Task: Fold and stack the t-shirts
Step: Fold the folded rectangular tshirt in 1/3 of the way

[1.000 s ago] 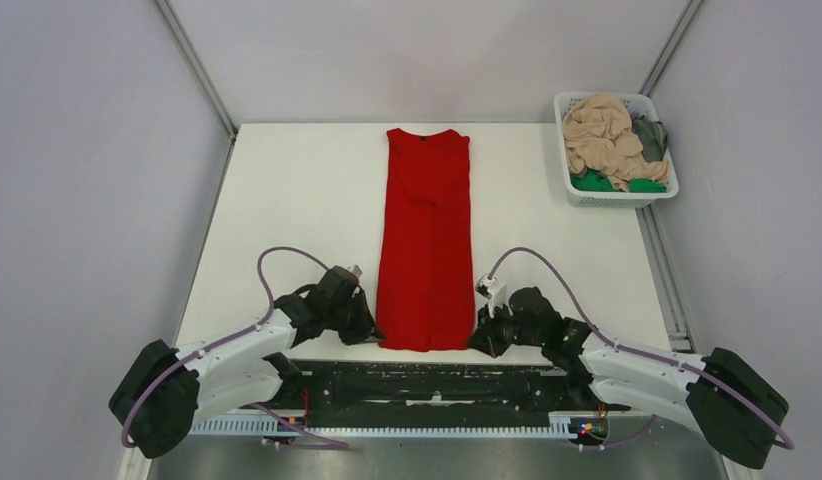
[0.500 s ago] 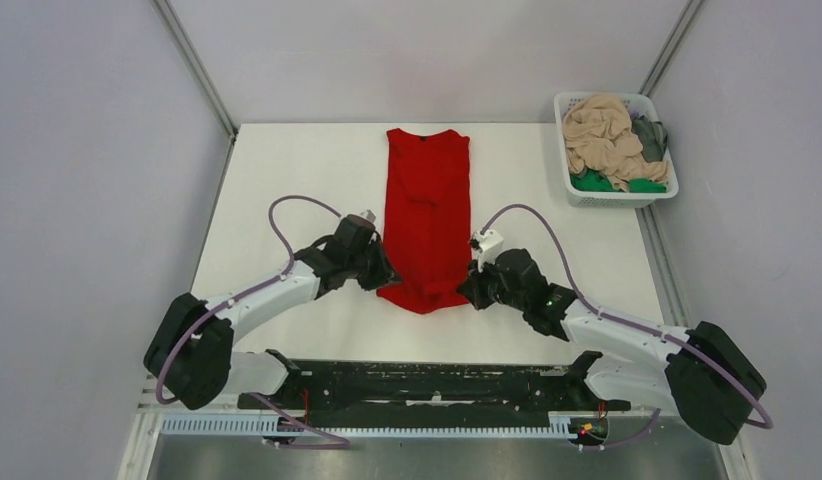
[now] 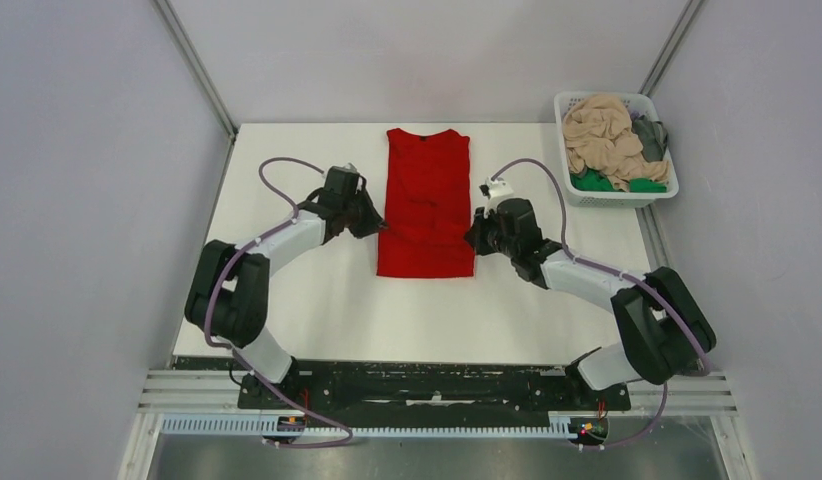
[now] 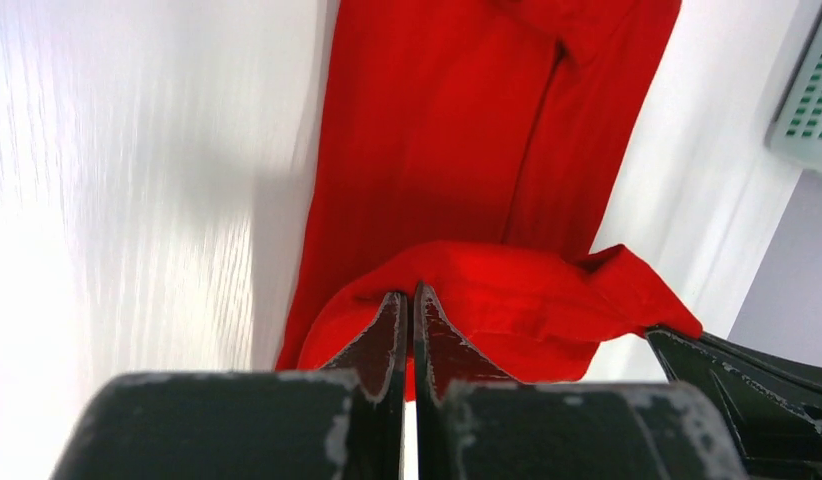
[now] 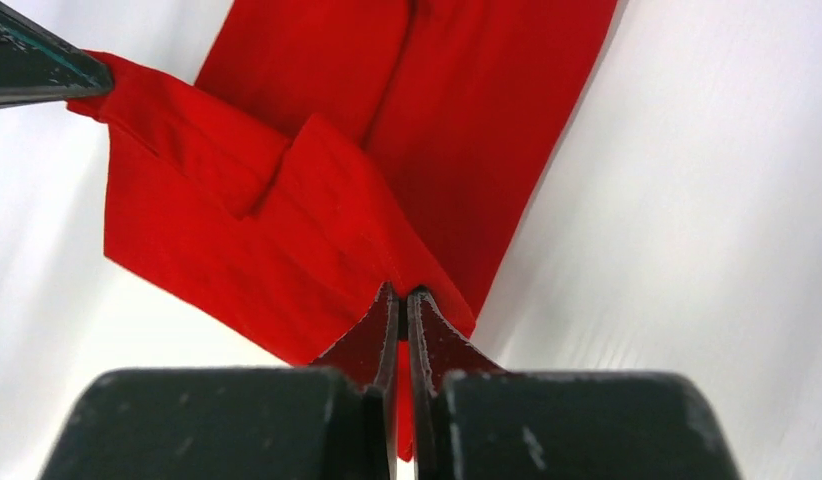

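Left gripper (image 3: 373,224) and right gripper (image 3: 475,236) each clamp a red t-shirt (image 3: 427,180) hem corner over its middle, I'd guess to keep the fold square.

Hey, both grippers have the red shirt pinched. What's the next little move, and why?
Probably carry both pinched corners on toward the collar, then lower them onto the shirt's middle. The left gripper and right gripper are each shut on a corner of the red t-shirt. Its lifted end lies only partway over the flat half, well short of the collar, and the fold looks unfinished.
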